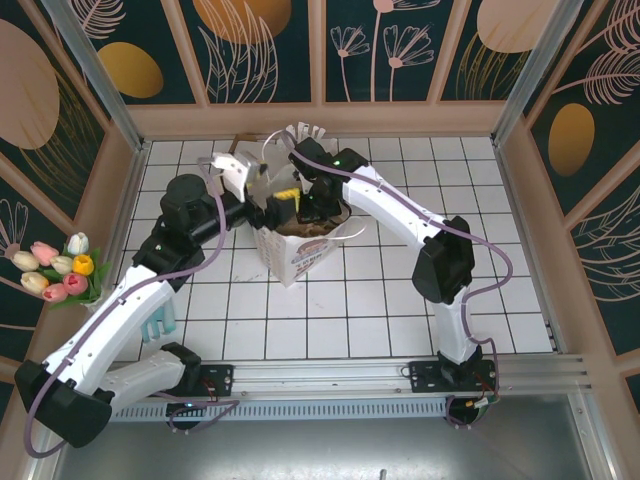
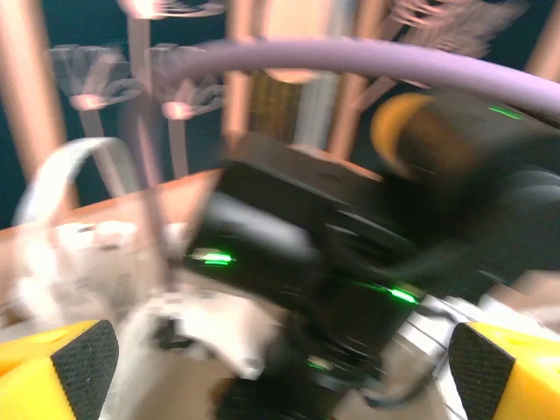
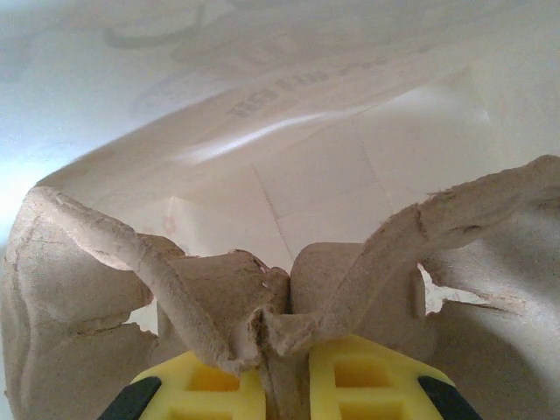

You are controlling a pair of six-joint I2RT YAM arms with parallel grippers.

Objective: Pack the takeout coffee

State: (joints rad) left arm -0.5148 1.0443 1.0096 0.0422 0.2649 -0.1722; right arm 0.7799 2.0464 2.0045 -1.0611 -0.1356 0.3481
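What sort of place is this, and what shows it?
Probably a staged takeout-packing booth: a white tiled table, floral wall panels, a paper bag and a pulp cup carrier.

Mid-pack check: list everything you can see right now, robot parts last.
white paper carrier bag: one, white, table centre, mouth open
brown moulded-pulp cup carrier: one, brown, inside the bag
bunch of tulips: one, pink, white and yellow, left edge
pale-green container: one, partly hidden under the left arm
white tiled table: one
left gripper: open, at the bag's mouth
right gripper: inside the bag, shut on the carrier's centre ridge
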